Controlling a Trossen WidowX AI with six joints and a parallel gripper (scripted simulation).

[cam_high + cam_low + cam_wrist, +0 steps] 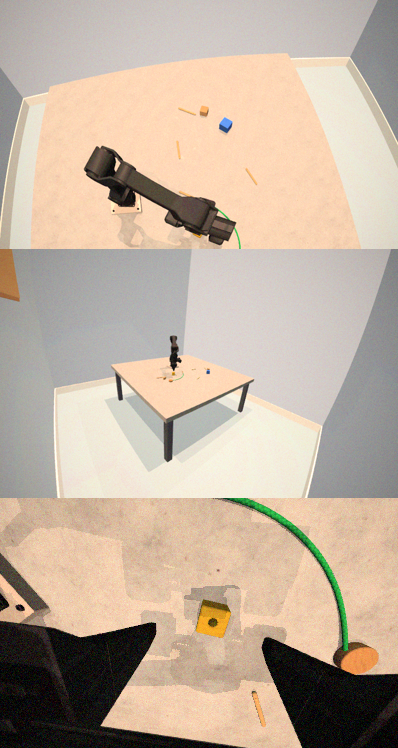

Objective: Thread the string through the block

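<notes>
The yellow block (pixel 173 373) (pixel 220 629) stands on the table, mostly behind the arm in the top view; its hole faces up. My gripper (pixel 173 369) (pixel 209 635) is open and empty, pointing down above the block; the block shows between the fingertips in the wrist view. The stick on the string (pixel 185 193) lies on the table, its string end hidden by the arm in the top view. The green string (pixel 238 237) (pixel 183 375) (pixel 343 615) curves around the block to the round orange button (pixel 170 380) (pixel 360 660).
A loose stick (pixel 259 709) lies near the block, with a small brown cube (pixel 164 378) near it. Farther off lie other sticks (pixel 178 149) (pixel 251 176) (pixel 187 111), an orange cube (pixel 204 110) and a blue cube (pixel 226 125) (pixel 208 372).
</notes>
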